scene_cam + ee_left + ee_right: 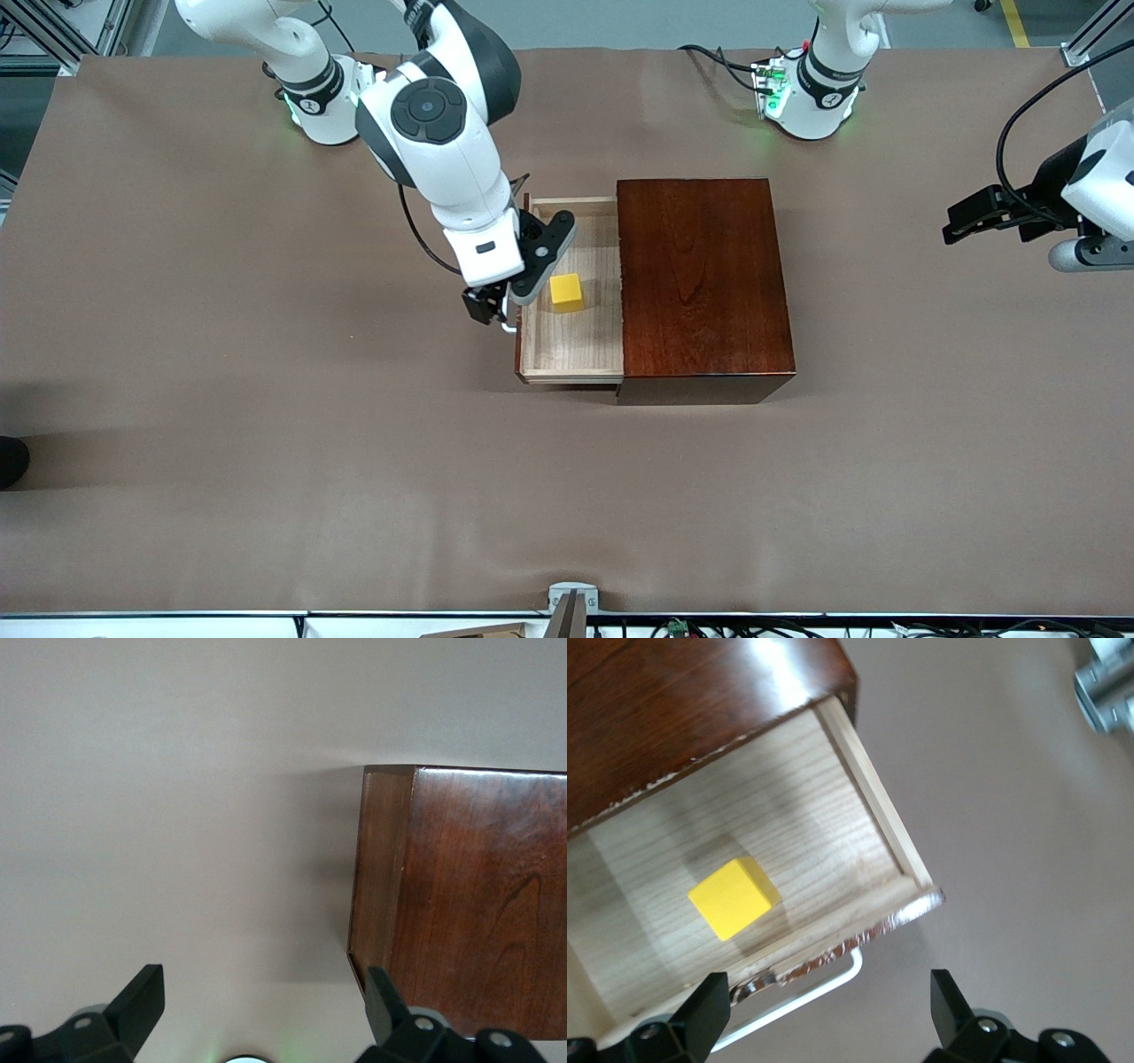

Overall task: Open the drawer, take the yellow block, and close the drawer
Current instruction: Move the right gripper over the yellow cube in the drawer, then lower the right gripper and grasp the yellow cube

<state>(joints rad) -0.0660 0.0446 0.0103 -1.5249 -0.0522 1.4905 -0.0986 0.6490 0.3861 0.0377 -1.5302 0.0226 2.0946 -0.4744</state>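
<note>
**Drawer out, block lying free, both grippers spread**

In the front view I see the drawer [571, 341] pulled out of the mahogany box [700, 275] near the centre of the frame, its pale floor open to above. The yellow block [566, 292] sits on that floor, clear of every wall, with bare wood all around it. My right gripper [496, 306] is at the drawer's front edge by the white handle [508, 326], fingers apart and holding nothing. The arm's body covers the middle of the drawer front there.

The right wrist view gives what the front view cannot: the handle [802, 992] running along the lower middle of the frame, between the two dark fingertips [709, 1005], and the block [733, 897] at centre left, untouched.

The left gripper [974, 215] waits at the right edge of the front view, over bare table [266, 425]. Its wrist view shows fingers [140, 997] spread wide, and only one corner of the box [461, 904] at right.
</note>
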